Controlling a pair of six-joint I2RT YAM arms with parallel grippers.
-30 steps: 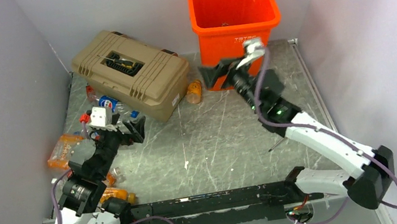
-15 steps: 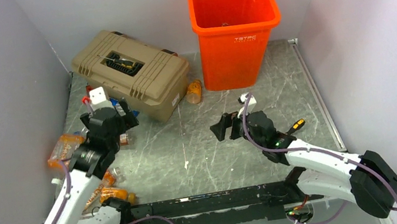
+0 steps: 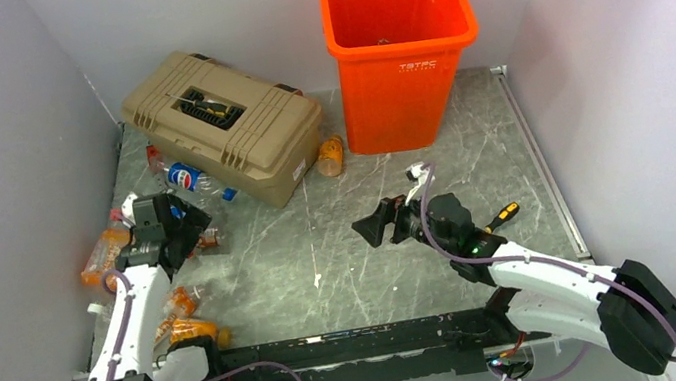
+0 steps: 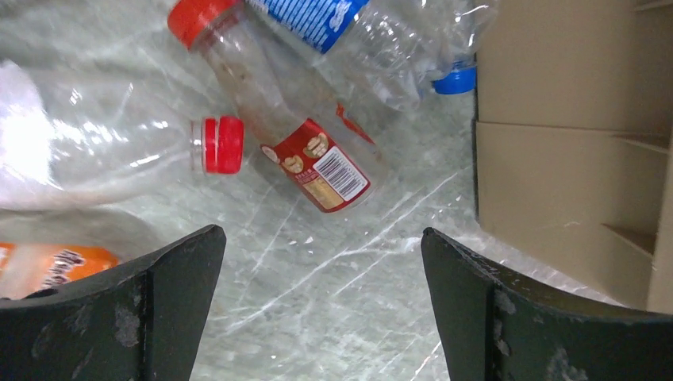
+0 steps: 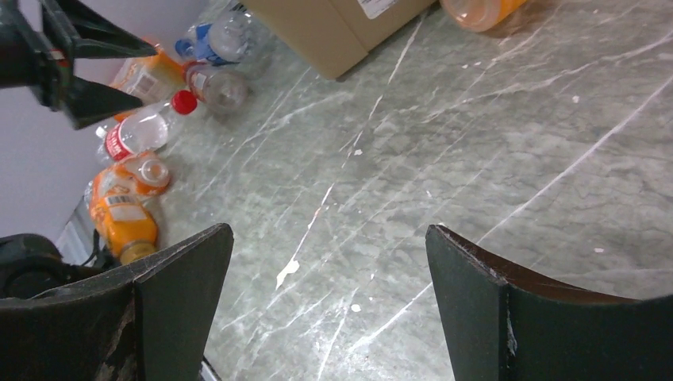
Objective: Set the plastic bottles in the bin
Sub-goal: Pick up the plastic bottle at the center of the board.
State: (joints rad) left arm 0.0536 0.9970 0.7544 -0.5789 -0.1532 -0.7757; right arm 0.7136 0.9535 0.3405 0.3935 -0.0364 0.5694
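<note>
Left gripper is spread wide with nothing in it, low over the bottle pile at the left wall. Right gripper is the same, gaping and empty, out over bare table mid-floor.

Top view: bin stands upright at the far edge, well apart from the pile. I can't see a bottle in it, though its floor is mostly hidden from here. Toolbox is lid-down between pile and bin, contents unknown. One orange bottle lies in the gap between the two, near the bin's corner.

Left wrist: red-label bottle lies on its side ahead of the open fingers, off to their left of centre and angled. Clear bottle is just beside it, red cap pointing at it. Blue-label bottle is behind, next to the toolbox wall.

Right wrist: nothing between the fingers but table; the pile shows far left.

Handling, my read: these look like empty thin PET, so light, smooth, prone to roll and to crumple under squeeze. I'd grab across the label band mid-body, fingers square to the long axis (neck under the cap is stiffer but a small target).
</note>
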